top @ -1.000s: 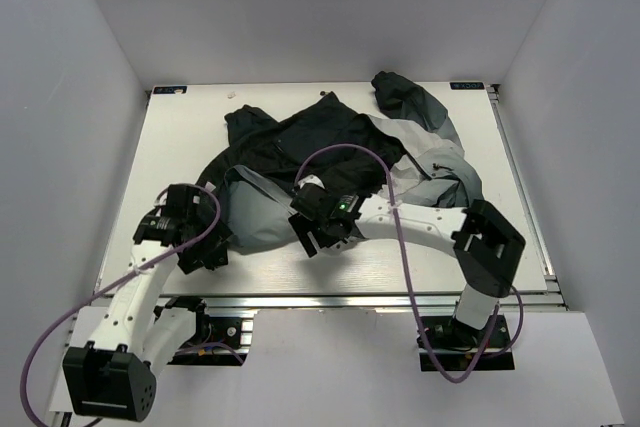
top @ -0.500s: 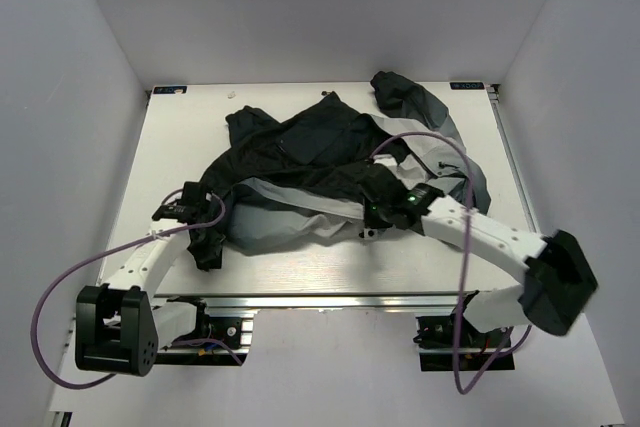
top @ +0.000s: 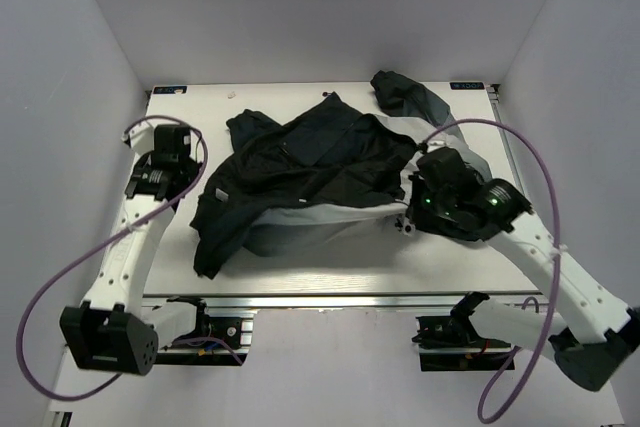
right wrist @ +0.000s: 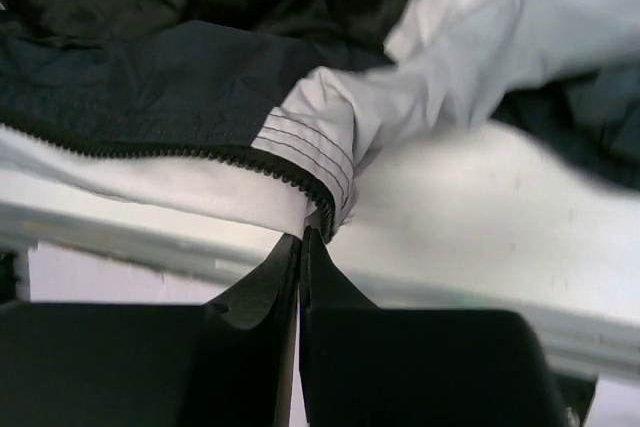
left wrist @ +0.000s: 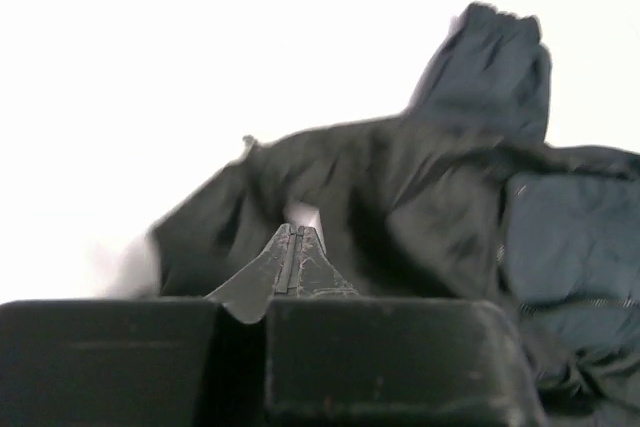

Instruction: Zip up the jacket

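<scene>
The jacket (top: pixel 300 172) lies spread across the table (top: pixel 340 257), dark lining up and a light grey band along its near edge. My right gripper (top: pixel 408 219) is shut on the jacket's lower grey corner (right wrist: pixel 320 147), just where the dark zipper teeth (right wrist: pixel 150 150) end, with the tips (right wrist: pixel 303 232) pinching the fabric edge. Over the table's left side, apart from the cloth, my left gripper (top: pixel 172 159) hangs shut and empty. In the left wrist view its closed tips (left wrist: pixel 297 232) point at the dark jacket (left wrist: pixel 420 197), with a zipped panel at the far right.
White walls enclose the table on three sides. A metal rail (top: pixel 350 299) runs along the near edge, also seen below the held corner as a rail (right wrist: pixel 120 232). Purple cables (top: pixel 60 287) loop from both arms. One sleeve (top: pixel 410 97) reaches the back right corner.
The right gripper has closed on the jacket's hem corner and pulled it to the right, stretching the near edge. The left gripper has closed, left the jacket's left corner and risen back-left.
</scene>
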Controlling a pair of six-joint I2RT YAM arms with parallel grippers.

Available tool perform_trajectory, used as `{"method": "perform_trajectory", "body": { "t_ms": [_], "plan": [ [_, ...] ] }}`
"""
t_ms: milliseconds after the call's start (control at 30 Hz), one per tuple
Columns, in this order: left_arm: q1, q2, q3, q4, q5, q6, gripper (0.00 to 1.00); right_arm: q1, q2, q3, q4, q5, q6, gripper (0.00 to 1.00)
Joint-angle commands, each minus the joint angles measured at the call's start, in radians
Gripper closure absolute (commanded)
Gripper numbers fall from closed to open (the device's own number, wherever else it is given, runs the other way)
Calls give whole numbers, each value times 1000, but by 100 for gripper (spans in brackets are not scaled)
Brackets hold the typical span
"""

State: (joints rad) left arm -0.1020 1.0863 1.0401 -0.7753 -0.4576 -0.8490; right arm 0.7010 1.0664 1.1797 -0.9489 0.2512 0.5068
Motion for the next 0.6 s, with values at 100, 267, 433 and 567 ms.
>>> {"method": "perform_trajectory", "body": {
  "t_ms": [100,267,433,567],
  "plan": [
    [-1,153,95,77,106,134,100,-75,-102,-67,-220,-35,67,100],
    [-1,14,-148,15,402,96,20,-107,-27,-117,-101,-1,75,100],
    [-1,-224,-284,-209,451,35,2,-181,102,-103,19,5,26,100],
    [-1,-357,-328,-366,425,-61,2,-253,205,-68,90,5,-34,100]
  ]
}}
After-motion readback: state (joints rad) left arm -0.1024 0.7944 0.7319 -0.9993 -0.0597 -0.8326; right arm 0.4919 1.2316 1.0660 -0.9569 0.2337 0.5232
